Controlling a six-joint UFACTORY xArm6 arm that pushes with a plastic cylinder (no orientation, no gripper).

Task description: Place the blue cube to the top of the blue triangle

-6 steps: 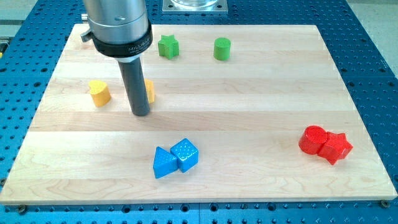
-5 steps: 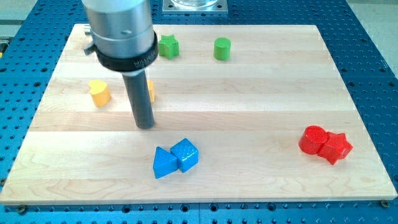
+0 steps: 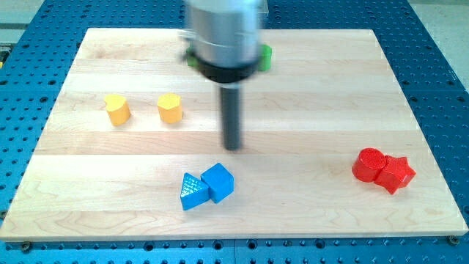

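Note:
The blue cube (image 3: 218, 182) sits near the view's bottom, touching the right side of the blue triangle (image 3: 192, 191). The cube lies to the right and slightly above the triangle. My tip (image 3: 233, 147) is on the board just above and a little right of the cube, apart from it. The rod and arm are motion-blurred.
Two yellow blocks (image 3: 116, 109) (image 3: 169, 108) sit at the view's left. A green block (image 3: 264, 56) shows partly behind the arm at the top; another green block is partly hidden. A red cylinder (image 3: 368, 164) and red star (image 3: 396, 174) touch at the right. The wooden board (image 3: 330, 110) lies on a blue perforated table.
My tip has moved right and a little down, from just in front of the yellow hexagonal block to above the blue cube. The arm now partly covers the green star. The blocks have not moved.

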